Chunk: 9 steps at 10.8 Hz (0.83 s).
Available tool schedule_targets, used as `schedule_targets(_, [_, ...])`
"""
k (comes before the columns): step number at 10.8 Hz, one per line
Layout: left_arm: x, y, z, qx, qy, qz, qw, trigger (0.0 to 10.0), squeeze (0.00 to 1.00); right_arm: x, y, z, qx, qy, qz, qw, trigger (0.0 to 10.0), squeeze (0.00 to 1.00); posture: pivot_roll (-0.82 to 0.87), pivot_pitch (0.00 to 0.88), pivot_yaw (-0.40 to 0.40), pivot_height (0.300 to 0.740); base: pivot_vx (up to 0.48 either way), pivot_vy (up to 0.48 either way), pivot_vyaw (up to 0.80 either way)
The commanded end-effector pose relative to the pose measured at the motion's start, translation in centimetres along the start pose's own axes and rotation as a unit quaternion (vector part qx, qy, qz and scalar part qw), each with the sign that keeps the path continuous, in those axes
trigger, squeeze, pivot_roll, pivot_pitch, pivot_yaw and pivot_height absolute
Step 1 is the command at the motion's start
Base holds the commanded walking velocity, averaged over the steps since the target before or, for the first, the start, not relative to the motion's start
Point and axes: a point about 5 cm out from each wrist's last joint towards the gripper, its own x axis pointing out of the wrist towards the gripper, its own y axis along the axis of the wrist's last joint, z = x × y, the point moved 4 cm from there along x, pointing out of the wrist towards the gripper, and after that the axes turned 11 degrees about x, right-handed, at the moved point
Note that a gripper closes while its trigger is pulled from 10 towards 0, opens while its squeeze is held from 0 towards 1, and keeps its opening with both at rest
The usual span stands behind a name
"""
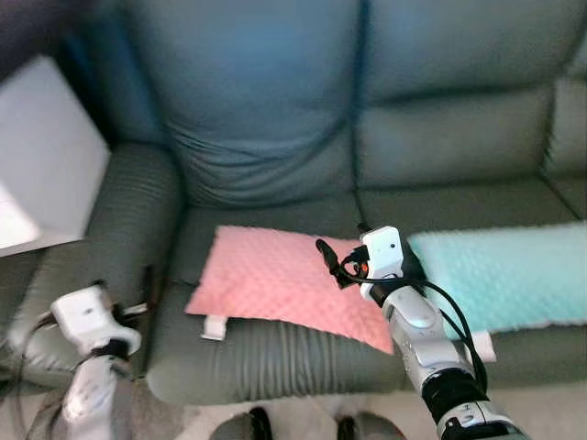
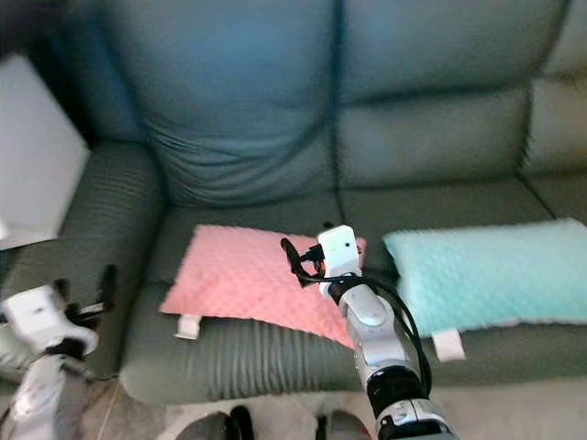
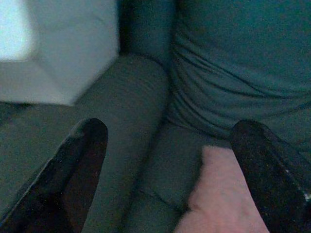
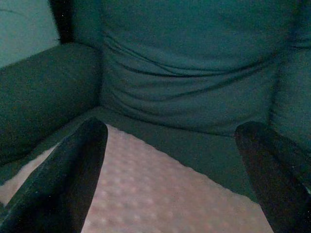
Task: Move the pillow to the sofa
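A pink pillow (image 1: 275, 275) lies flat on the left seat of the dark green sofa (image 1: 275, 119). Its front corner hangs a little over the seat's front edge. My right gripper (image 1: 328, 258) hovers just above the pillow's right part, open, with nothing between its fingers (image 4: 77, 170). The pink pillow (image 4: 160, 194) lies below it in the right wrist view. My left gripper (image 1: 149, 291) is held low by the sofa's left armrest (image 1: 110, 229), open and empty, with the pillow's corner (image 3: 218, 194) ahead of it.
A mint green pillow (image 1: 504, 275) lies on the right seat beside the pink one. A white box-like object (image 1: 41, 156) stands left of the armrest. Pale floor (image 1: 303, 417) and my feet show below the seat's front edge.
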Motion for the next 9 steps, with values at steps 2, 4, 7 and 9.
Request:
schedule_targets(2, [-2.1, -0.2, -1.1, 0.023, 0.011, -0.024, 0.999, 10.0, 1.0, -0.5, -1.5, -0.6, 0.013, 0.034, -0.045, 0.998, 10.0, 1.0, -0.16, 0.07, 0.105, 0.74, 0.0, 0.0, 0.0])
schedule_targets(4, [-4.0, -1.5, -0.8, 0.029, 0.003, -0.059, 0.998, 10.0, 1.0, -2.3, -4.1, -0.6, 0.026, 0.06, -0.1, 0.993, 10.0, 1.0, -0.15, 0.067, 0.103, 0.74, 0.0, 0.0, 0.0])
schedule_targets(7, [-5.6, -2.6, 0.5, 0.029, -0.029, -0.101, 0.994, 10.0, 1.0, -4.3, -5.8, 0.2, 0.049, 0.058, -0.155, 0.985, 10.0, 1.0, -0.15, 0.058, 0.096, 0.74, 0.0, 0.0, 0.0])
schedule_targets(9, [-5.7, -2.7, 0.5, 0.03, -0.03, -0.103, 0.994, 10.0, 1.0, -4.4, -5.9, 0.3, 0.05, 0.057, -0.157, 0.985, 10.0, 1.0, -0.15, 0.058, 0.096, 0.74, 0.0, 0.0, 0.0])
